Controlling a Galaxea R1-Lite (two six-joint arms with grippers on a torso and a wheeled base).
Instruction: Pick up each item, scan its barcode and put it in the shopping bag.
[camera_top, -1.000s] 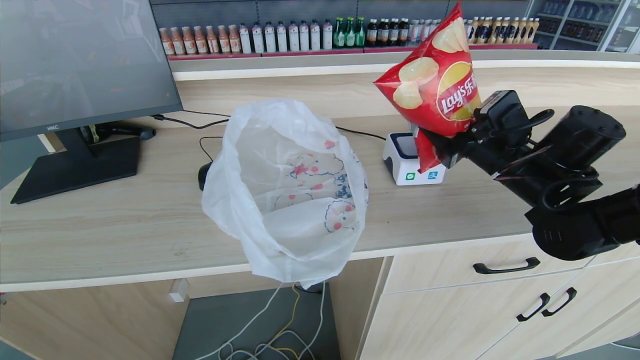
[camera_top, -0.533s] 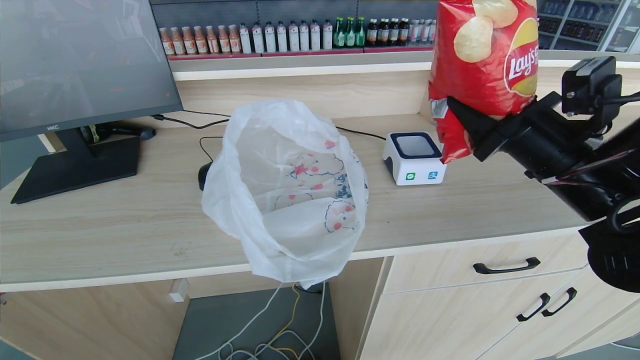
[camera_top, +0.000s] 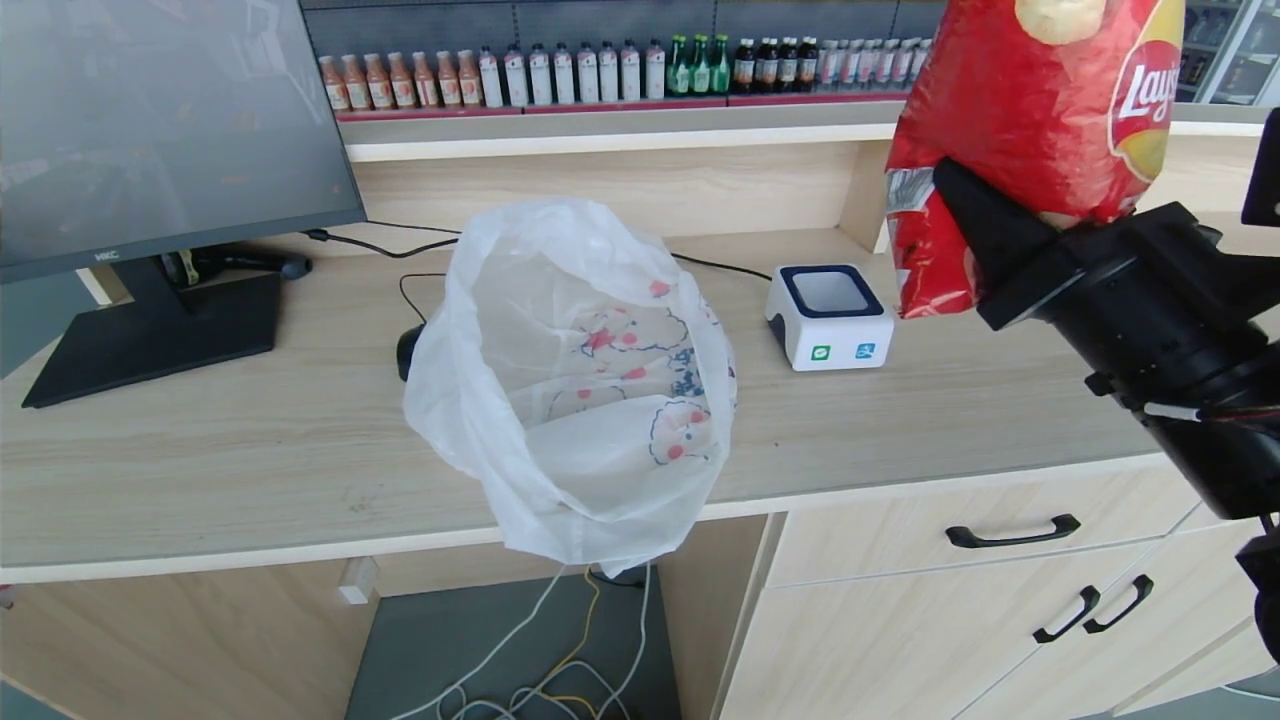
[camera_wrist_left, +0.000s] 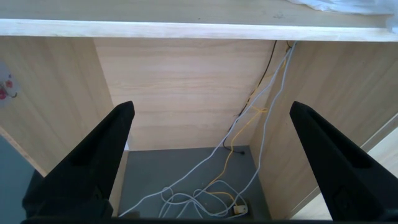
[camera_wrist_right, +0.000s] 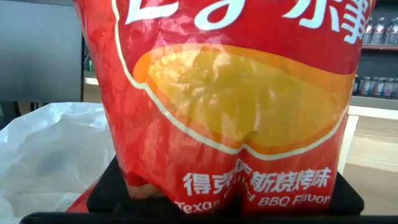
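Observation:
A red bag of chips (camera_top: 1030, 120) (camera_wrist_right: 230, 106) is held upright in the air at the right, above and to the right of the white barcode scanner (camera_top: 828, 318). My right gripper (camera_top: 975, 235) is shut on the bag's lower end. The white plastic shopping bag (camera_top: 580, 380) (camera_wrist_right: 50, 155) stands open at the counter's front edge, to the scanner's left. My left gripper (camera_wrist_left: 208, 162) hangs below the counter with its fingers (camera_wrist_left: 87, 168) wide apart and nothing between them.
A monitor (camera_top: 150, 120) on a black stand sits at the counter's left. A black mouse (camera_top: 408, 350) lies behind the shopping bag, with cables along the counter's back. Drawers (camera_top: 1010, 535) lie below on the right; loose cables (camera_wrist_left: 211, 186) hang under the counter.
My right gripper has carried the chips bag up and to the right, away from the scanner and nearer the camera. The shopping bag and scanner have not moved.

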